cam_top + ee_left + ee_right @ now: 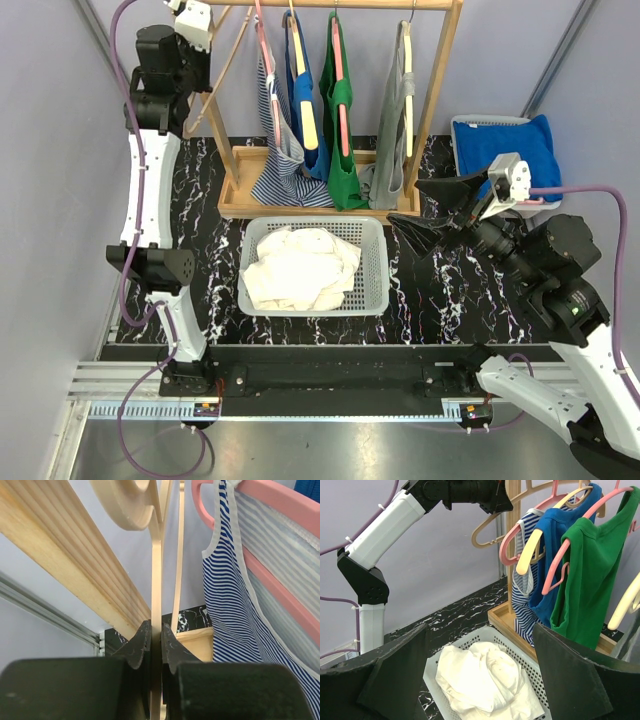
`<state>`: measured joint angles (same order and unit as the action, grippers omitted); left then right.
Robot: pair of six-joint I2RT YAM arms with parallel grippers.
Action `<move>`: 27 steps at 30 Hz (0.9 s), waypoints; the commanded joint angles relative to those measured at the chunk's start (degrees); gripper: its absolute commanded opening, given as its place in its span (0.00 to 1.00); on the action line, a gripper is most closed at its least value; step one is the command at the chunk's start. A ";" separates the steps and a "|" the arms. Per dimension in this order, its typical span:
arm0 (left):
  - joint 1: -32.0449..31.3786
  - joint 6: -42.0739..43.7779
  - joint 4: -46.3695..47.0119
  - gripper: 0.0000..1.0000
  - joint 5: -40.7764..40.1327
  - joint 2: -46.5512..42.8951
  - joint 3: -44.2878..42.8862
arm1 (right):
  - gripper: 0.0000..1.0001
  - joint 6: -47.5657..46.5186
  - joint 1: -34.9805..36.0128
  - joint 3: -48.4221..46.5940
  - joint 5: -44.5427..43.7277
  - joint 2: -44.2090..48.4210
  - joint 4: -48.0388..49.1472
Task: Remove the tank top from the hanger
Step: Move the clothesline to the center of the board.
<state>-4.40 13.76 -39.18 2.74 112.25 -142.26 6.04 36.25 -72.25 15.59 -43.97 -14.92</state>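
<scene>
My left gripper point(212, 17) is up at the rack's left end, shut on a bare wooden hanger point(156, 580); the thin wood stands clamped between the jaws point(159, 640). No cloth hangs on that hanger point(492, 527). A crumpled white garment point(300, 265) lies in the white basket point(312, 222) in front of the rack. A blue-and-white striped tank top point(280, 150) hangs on a pink hanger just right of the held one. My right gripper point(425, 212) hovers open to the right of the basket, nothing between its fingers point(480, 630).
The wooden rack point(440, 90) also carries a blue top point(303, 110), a green top point(342, 130) and a grey top point(395, 130). A light grey bin with blue cloth point(505, 145) stands at the back right. Grey walls close both sides.
</scene>
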 commanded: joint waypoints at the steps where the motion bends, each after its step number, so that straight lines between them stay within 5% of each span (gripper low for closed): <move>1: -1.22 1.79 4.46 0.00 -2.04 0.78 -1.98 | 0.91 0.37 -0.04 -0.44 -0.30 -0.33 1.29; 11: -1.40 0.83 4.37 0.04 -2.48 -5.45 12.35 | 0.91 -0.59 0.05 -0.70 -0.83 -0.68 1.56; 12: -1.40 0.48 4.37 0.16 -3.87 -5.63 12.53 | 0.91 -0.68 -0.04 -0.70 -0.92 -0.77 1.56; 13: -1.48 0.48 4.29 0.54 -3.89 -6.24 12.44 | 0.92 -0.68 0.05 -0.70 -0.83 -0.95 1.47; 14: -1.48 0.48 4.37 0.70 -4.06 -6.51 12.44 | 0.92 -0.68 0.05 -0.70 -0.83 -0.95 1.56; 17: -1.57 0.04 4.37 0.99 -4.41 -8.35 12.18 | 0.93 -0.60 0.05 -0.61 -1.09 -1.04 1.56; 27: -2.71 0.92 4.46 0.99 -4.15 -19.25 16.92 | 0.94 -0.51 0.05 -0.53 -1.01 -1.30 1.65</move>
<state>-6.02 14.00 -37.26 -0.45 101.41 -126.41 5.85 36.25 -72.25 15.51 -45.06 -14.90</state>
